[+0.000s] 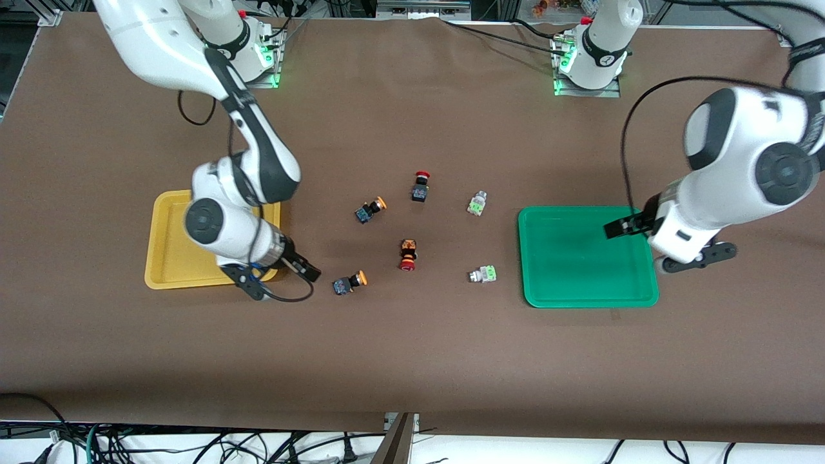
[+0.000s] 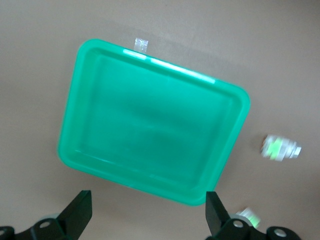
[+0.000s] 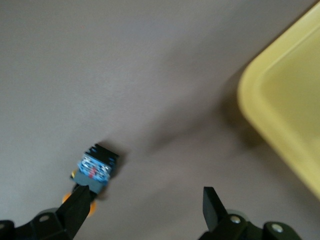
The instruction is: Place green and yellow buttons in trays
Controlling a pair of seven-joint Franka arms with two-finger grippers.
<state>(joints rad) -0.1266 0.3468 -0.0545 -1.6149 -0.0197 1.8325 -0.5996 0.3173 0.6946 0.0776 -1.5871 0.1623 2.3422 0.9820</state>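
Note:
Two orange-yellow capped buttons lie on the brown table, one [image 1: 349, 282] nearer the front camera than the other [image 1: 370, 210]. Two pale green buttons [image 1: 476, 203] [image 1: 482, 275] lie beside the green tray [image 1: 548, 293]. My right gripper [image 1: 308, 269] is open and empty, low by the corner of the yellow tray [image 1: 169, 258], close to the nearer yellow button. The right wrist view shows that button [image 3: 95, 167] by one finger of my right gripper [image 3: 145, 210], and the yellow tray [image 3: 290, 115]. My left gripper [image 1: 620, 227] is open and empty over the green tray's rim. The left wrist view shows my left gripper [image 2: 147, 215], the empty green tray [image 2: 150, 130] and both green buttons [image 2: 280, 148] [image 2: 248, 216].
Two red-capped switches [image 1: 420, 187] [image 1: 407, 254] lie among the buttons at the table's middle. Both trays are empty. A cable [image 1: 290, 298] loops from the right wrist just above the table.

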